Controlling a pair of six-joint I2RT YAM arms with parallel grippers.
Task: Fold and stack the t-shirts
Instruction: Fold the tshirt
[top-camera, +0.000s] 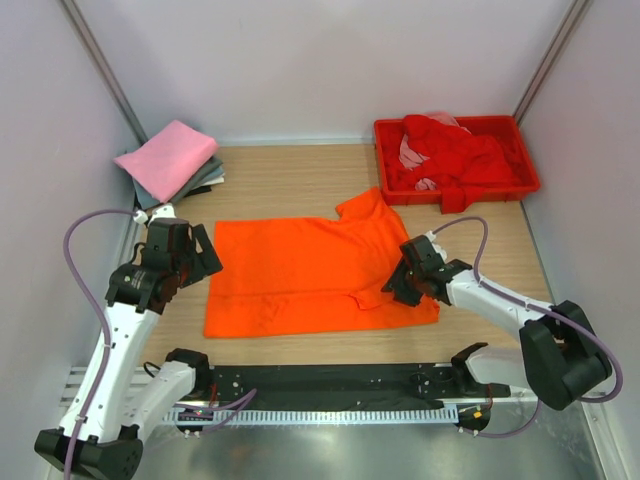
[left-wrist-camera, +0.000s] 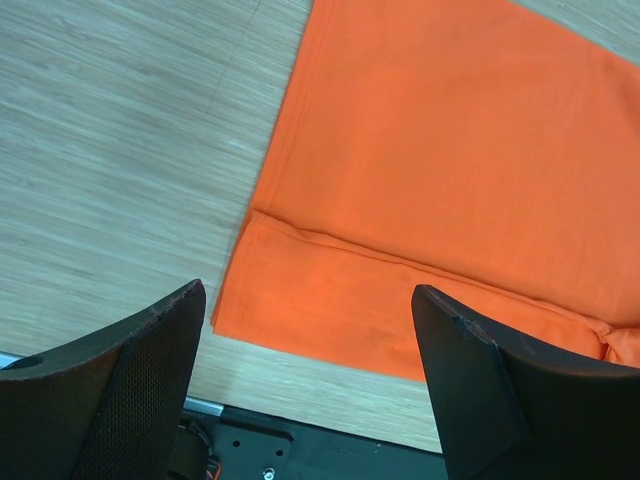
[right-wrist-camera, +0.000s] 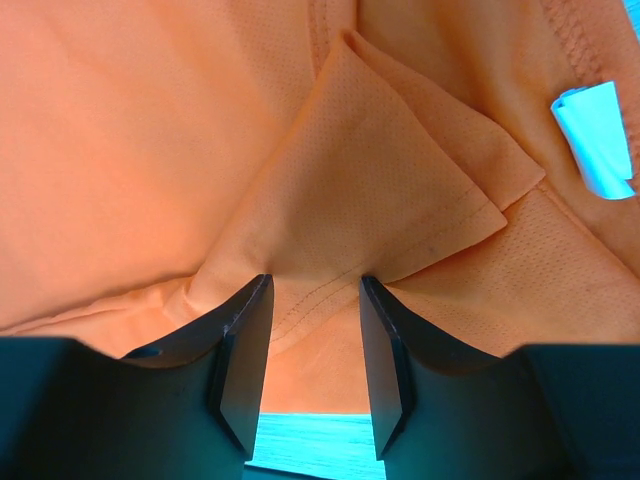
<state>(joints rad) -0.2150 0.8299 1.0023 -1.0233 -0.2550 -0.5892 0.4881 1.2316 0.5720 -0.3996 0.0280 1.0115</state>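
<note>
From above, your right gripper (top-camera: 393, 290) sits low on the right edge of the orange t-shirt (top-camera: 300, 275), but its own body hides what the fingers are doing there. Its wrist camera fills that in: the right gripper (right-wrist-camera: 315, 290) has its two fingers (right-wrist-camera: 245, 340) partly apart on either side of a stitched hem, with creases running out from the gap. You cannot tell from this whether they press the cloth or only straddle it. Only that view shows the pale label (right-wrist-camera: 597, 140), ahead and to the right of the fingers. The left gripper (top-camera: 207, 262) hovers at the shirt's left edge. Its wrist view shows the left gripper (left-wrist-camera: 308, 295) spread wide and holding nothing, with the near corner of the orange t-shirt (left-wrist-camera: 450, 150) lying flat between the fingertips and bare table (left-wrist-camera: 120, 150) to their left. Only the top view shows the surroundings. Beyond the left gripper, a folded pink t-shirt (top-camera: 168, 158) lies on a grey t-shirt (top-camera: 208, 178). Beyond the right gripper, crumpled red t-shirts (top-camera: 455, 155) fill the red tray (top-camera: 528, 180). The orange shirt's far corner reaches toward that tray.
</note>
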